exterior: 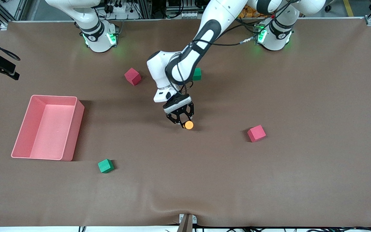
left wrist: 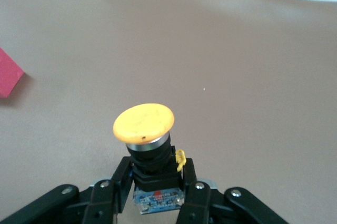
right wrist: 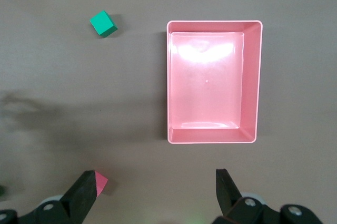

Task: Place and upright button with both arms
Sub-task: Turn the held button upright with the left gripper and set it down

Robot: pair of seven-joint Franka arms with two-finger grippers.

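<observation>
Looking at the left gripper [exterior: 183, 120] first, you find it at the middle of the front view, low over the brown table [exterior: 301, 177], with its two black fingers [left wrist: 117, 184] closed onto the black body of the button [exterior: 188, 125]. In the left wrist view the button [left wrist: 149, 147] sits between those fingers with its round orange cap pointing away from the gripper, out over bare tabletop. The button is clear of the table. Working outward, you see a red cube [exterior: 256, 133] toward the lower right of the gripper, another red cube [exterior: 132, 76] to its upper left, a green cube [exterior: 197, 73] partly hidden by the left arm [exterior: 204, 35] just above centre, and a second green cube [exterior: 105, 166] at lower left. Your pink tray [exterior: 72, 129] lies at the left of the frame. The right gripper [right wrist: 155, 195] waits high up, its fingers spread wide with nothing between them; its wrist view looks straight down on the pink tray [right wrist: 253, 81], the green cube [right wrist: 103, 23] and a corner of a red cube [right wrist: 101, 183].
</observation>
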